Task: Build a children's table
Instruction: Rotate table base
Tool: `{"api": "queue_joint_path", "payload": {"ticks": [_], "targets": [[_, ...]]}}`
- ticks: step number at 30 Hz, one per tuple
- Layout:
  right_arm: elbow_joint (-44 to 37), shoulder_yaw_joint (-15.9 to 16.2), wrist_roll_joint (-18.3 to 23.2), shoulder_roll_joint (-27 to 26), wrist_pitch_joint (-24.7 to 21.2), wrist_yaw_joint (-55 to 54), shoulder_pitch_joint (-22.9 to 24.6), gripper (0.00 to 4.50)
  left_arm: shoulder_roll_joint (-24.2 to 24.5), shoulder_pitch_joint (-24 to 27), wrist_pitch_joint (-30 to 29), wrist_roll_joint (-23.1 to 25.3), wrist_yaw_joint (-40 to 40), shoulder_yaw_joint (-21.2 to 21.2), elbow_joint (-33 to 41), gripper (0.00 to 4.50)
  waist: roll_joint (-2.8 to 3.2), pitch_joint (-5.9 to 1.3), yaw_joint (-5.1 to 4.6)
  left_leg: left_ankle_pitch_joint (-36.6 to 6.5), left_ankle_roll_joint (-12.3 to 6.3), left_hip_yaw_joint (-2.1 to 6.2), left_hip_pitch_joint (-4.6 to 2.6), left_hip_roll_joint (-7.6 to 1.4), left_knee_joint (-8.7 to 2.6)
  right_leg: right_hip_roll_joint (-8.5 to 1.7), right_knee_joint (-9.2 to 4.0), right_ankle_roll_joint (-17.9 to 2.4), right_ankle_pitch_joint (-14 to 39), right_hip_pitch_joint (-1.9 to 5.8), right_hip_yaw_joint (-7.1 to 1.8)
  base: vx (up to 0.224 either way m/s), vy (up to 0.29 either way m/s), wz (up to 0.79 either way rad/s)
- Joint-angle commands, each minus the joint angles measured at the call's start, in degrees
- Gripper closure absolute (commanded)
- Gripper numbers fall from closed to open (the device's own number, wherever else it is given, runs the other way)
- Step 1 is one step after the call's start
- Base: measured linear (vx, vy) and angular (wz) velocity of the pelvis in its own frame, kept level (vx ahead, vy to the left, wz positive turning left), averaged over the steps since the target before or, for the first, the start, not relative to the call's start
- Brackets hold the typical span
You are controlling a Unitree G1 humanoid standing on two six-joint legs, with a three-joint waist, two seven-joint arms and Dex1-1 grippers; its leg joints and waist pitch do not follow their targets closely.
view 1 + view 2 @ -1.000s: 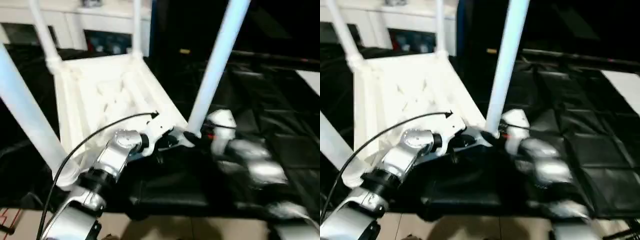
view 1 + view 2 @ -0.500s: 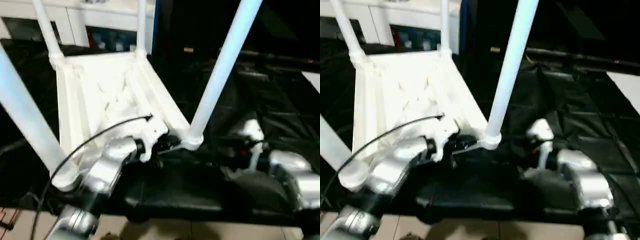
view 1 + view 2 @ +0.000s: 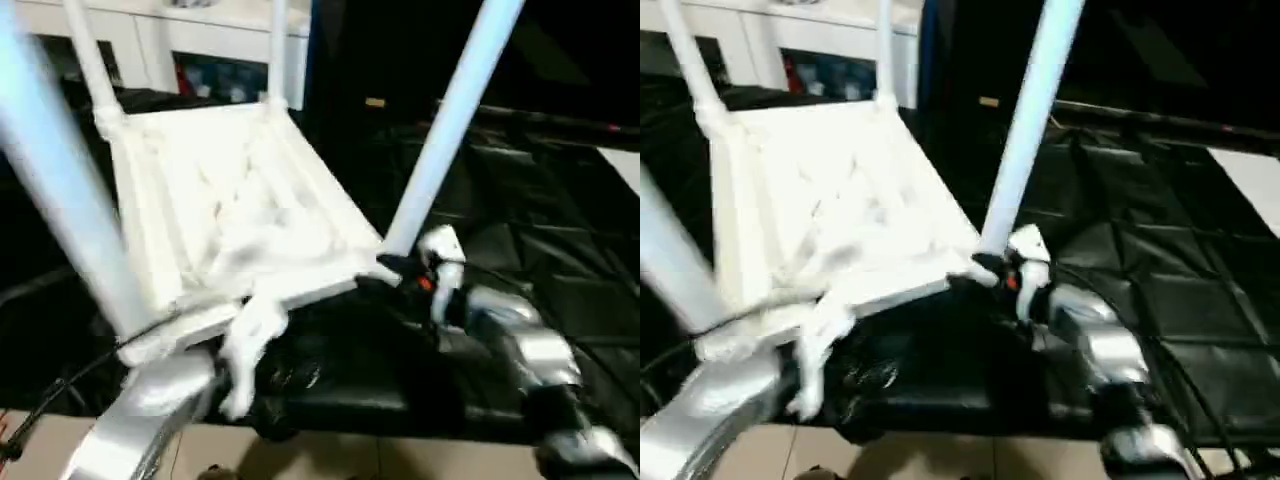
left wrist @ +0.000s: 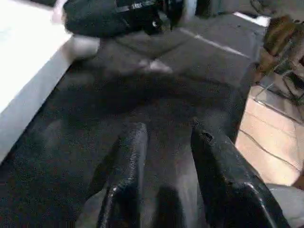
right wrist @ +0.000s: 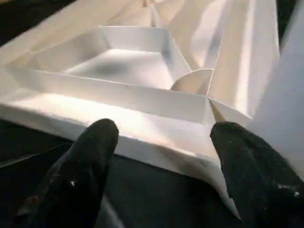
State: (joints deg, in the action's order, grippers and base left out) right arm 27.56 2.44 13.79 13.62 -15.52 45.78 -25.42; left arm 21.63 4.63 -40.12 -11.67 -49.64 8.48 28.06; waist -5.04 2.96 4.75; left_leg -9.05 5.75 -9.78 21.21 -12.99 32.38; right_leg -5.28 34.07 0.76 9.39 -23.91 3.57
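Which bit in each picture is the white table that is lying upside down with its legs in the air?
Left eye view: children's table, centre-left, ribbed underside up.
Right eye view: same table, slightly further left.
Left wrist view: its white edge beside the black mat.
Right wrist view: ribbed near corner beyond the black fingers.
Shared landmark: the near right leg by the right gripper.

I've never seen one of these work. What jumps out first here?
A big white plastic table lies upside down on the black padded mat, its long tapered legs sticking up. The right gripper stands open at the table's near corner, by one leg's foot; the left gripper points at bare mat.
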Motion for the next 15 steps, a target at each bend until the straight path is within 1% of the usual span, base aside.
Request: {"api": "queue_joint_path", "payload": {"ticks": [1, 2, 3, 4, 5, 6, 7, 8, 9, 10, 11, 12, 13, 14, 15], "targets": [[4.1, -1.9, -1.0, -0.4, 1.1, -4.3, -2.3, 0.96, 1.0, 1.1, -2.5, -1.6, 0.4, -2.1, 3.6, 2.36, 0.78, -2.69, -0.52, -24.4, 1.68, -0.38, -0.95, -0.11, -4.02, -1.28, -4.80, -6.4, 25.4, 1.41, -1.58, 0.000, 0.000, 0.00], [6.5, -2.3, -1.5, -0.9, 1.6, -6.4, -3.7, 0.96, 1.9, 1.9, -3.8, -2.5, 0.5, -2.9, 4.9, 2.27, 0.77, -2.65, -0.58, -24.4, 1.71, -0.28, -0.74, 0.00, -4.13, -1.22, -4.90, -6.1, 25.9, 1.62, -1.50, 0.000, 0.000, 0.00], [9.6, -3.0, -2.0, -1.4, 2.5, -9.0, -5.5, 0.96, 2.8, 2.8, -4.6, -3.2, 0.3, -4.2, 6.1, 2.16, 0.71, -2.73, -0.51, -24.3, 1.93, -0.30, -0.89, -0.01, -4.09, -1.19, -4.88, -5.8, 25.9, 1.54, -1.48, 0.000, 0.000, 0.00], [9.8, -3.1, -2.0, -1.5, 2.5, -9.2, -5.6, 0.96, 2.9, 2.9, -4.6, -3.3, 0.2, -4.3, 6.2, 2.04, 0.79, -2.79, -0.63, -24.5, 2.16, -0.27, -0.93, -0.04, -3.97, -1.32, -4.62, -6.2, 25.7, 1.39, -1.53, 0.000, 0.000, 0.00], [12.2, -3.7, -2.4, -1.9, 3.4, -11.0, -7.0, 0.96, 3.6, 3.6, -5.4, -3.9, 0.3, -5.1, 7.2, 1.90, 0.93, -2.71, -0.70, -24.9, 2.39, -0.33, -1.01, 0.04, -3.98, -1.10, -4.78, -5.9, 25.5, 1.36, -1.49, 0.000, 0.000, 0.00], [12.2, -3.7, -2.4, -1.9, 3.4, -11.0, -7.0, 0.96, 3.6, 3.6, -5.4, -3.9, 0.3, -5.1, 7.2, 1.83, 0.96, -2.70, -0.59, -25.0, 2.36, -0.41, -1.13, 0.06, -3.89, -1.06, -4.81, -5.7, 25.4, 1.25, -1.54, 0.000, 0.000, 0.00], [15.0, -4.1, -2.9, -2.2, 4.9, -12.9, -8.7, 0.96, 5.2, 4.9, -5.6, -4.2, -0.4, -6.1, 8.2, 1.83, 0.70, -2.67, -0.46, -25.1, 2.31, -0.47, -1.17, 0.05, -3.85, -1.07, -4.88, -5.6, 25.5, 1.16, -1.56, 0.000, 0.000, 0.00], [18.5, -4.4, -3.4, -2.5, 5.9, -15.4, -10.8, 0.96, 7.0, 6.9, -6.3, -4.9, -1.3, -7.4, 9.8, 1.60, 0.83, -2.77, -0.55, -24.9, 2.35, -0.31, -0.86, 0.15, -3.96, -1.06, -4.64, -5.5, 25.4, 1.50, -1.52, 0.000, 0.000, 0.00], [18.5, -4.4, -3.4, -2.5, 5.9, -15.4, -10.8, 0.96, 7.0, 6.9, -6.3, -4.9, -1.3, -7.4, 9.8, 1.60, 0.75, -2.84, -0.59, -24.6, 2.53, -0.26, -0.78, 0.11, -3.96, -1.15, -4.41, -5.8, 24.7, 1.48, -1.48, 0.000, 0.000, 0.00], [21.4, -4.6, -3.8, -2.7, 7.4, -16.8, -12.5, 0.96, 8.7, 8.8, -7.1, -5.5, -2.1, -8.3, 11.2, 1.51, 0.31, -2.84, -0.70, -24.4, 2.40, -0.30, -0.64, 0.16, -3.98, -1.04, -4.44, -5.6, 24.7, 1.64, -1.43, 0.000, 0.000, 0.00], [23.4, -4.7, -4.0, -2.8, 8.3, -17.6, -13.6, 0.96, 9.7, 10.0, -7.7, -5.9, -2.5, -8.9, 12.1, 1.51, 0.64, -2.93, -0.53, -24.3, 2.49, -0.35, -0.93, 0.03, -3.85, -1.19, -4.25, -5.9, 24.0, 1.33, -1.56, 0.000, 0.000, 0.00], [25.5, -4.8, -4.2, -2.8, 9.2, -18.8, -14.7, 0.96, 11.0, 11.5, -7.9, -6.3, -3.1, -9.8, 13.1, 1.47, 0.51, -2.93, -0.77, -24.3, 2.55, -0.29, -0.62, 0.08, -3.89, -1.17, -4.02, -6.3, 23.5, 1.53, -1.50, 0.000, 0.000, 0.00], [27.0, -5.1, -4.2, -2.7, 9.7, -19.6, -15.5, 0.96, 12.0, 13.2, -7.8, -6.6, -3.8, -11.1, 13.9, 1.36, 0.64, -2.86, -0.66, -24.2, 2.53, -0.35, -0.72, 0.11, -3.91, -1.07, -4.11, -6.2, 23.3, 1.48, -1.50, 0.000, 0.000, 0.00], [27.5, -5.2, -4.1, -2.7, 9.9, -19.9, -15.8, 0.96, 12.4, 13.9, -7.8, -6.7, -4.1, -11.6, 14.3, 1.15, 0.65, -2.82, -0.68, -24.5, 2.46, -0.47, -0.94, 0.08, -3.79, -0.97, -4.04, -6.5, 22.5, 1.20, -1.61, 0.000, 0.000, 0.00], [29.4, -5.6, -4.2, -2.7, 10.6, -20.8, -16.8, 0.96, 13.4, 15.4, -7.7, -7.2, -4.5, -12.8, 15.2, 1.15, 0.71, -2.91, -0.47, -24.4, 2.47, -0.51, -1.02, 0.03, -3.76, -0.98, -3.98, -6.6, 21.9, 1.21, -1.64, 0.000, 0.000, 0.00]]}}
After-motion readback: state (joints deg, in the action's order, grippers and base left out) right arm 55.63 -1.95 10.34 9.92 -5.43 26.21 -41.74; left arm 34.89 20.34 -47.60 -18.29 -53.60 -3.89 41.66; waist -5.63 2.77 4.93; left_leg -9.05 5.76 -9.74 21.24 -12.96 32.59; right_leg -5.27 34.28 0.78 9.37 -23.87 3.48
